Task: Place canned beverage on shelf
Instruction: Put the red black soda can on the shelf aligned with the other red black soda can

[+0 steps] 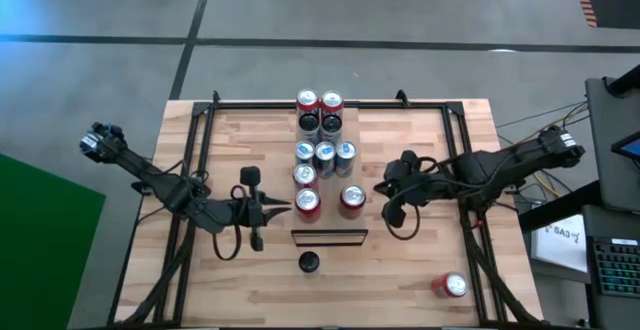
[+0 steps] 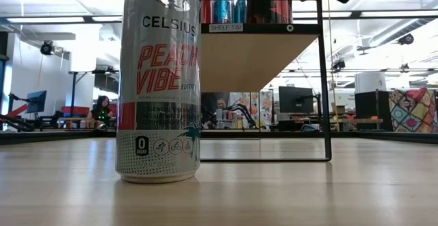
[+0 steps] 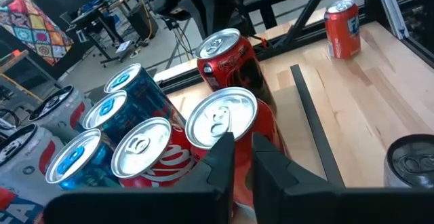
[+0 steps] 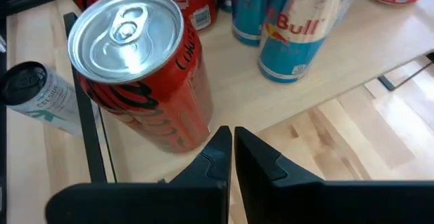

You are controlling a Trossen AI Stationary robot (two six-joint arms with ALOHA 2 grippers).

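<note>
The shelf is a long raised light-wood board running from the far edge toward the near one. Several cans stand on it: red, blue and silver. My left gripper is shut, its tips at the side of the near-left red can. My right gripper is shut too. It slants down at the foot of the near-right red can. A red can stands on the tabletop at the near right. My left gripper's shut fingertips come level from the table's left at the upper side of the near-left red can, just under its rim. I cannot tell whether they touch it. My right gripper's shut fingertips stand beside the lower side of the near-right red can, coming from the right and slanting down. Whether they touch it cannot be told.
A tall white Celsius can stands on the tabletop just before the shelf's dark near end. The shelf's black frame rises from the table. Bare planked tabletop lies left and right of the shelf.
</note>
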